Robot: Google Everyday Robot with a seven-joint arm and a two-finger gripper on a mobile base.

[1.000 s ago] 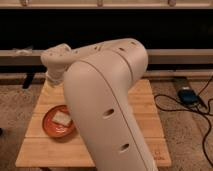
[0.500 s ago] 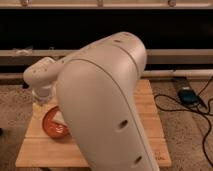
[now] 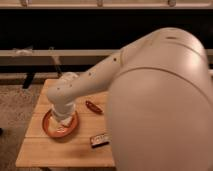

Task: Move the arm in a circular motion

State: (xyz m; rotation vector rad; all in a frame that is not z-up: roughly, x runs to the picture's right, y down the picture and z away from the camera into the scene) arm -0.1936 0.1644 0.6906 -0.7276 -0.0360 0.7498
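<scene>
The cream-white arm (image 3: 150,90) fills the right side of the camera view. Its thick rounded segments, dotted with small dark holes, reach left across the wooden table (image 3: 37,147) and bend down at a wrist (image 3: 64,92). The gripper (image 3: 61,120) points down into an orange plate (image 3: 49,127) at the table's left. The wrist hides most of it.
A red-brown oblong object (image 3: 93,106) lies on the table right of the plate. A dark wrapped snack bar (image 3: 99,140) lies near the front edge. Grey rails (image 3: 50,52) and a dark wall stand behind. Speckled floor (image 3: 15,115) lies at left.
The arm's big segment has swung to the right and nearer the camera. The forearm now stretches less far left, with the wrist down over the plate. The snack bar and red object are uncovered.
</scene>
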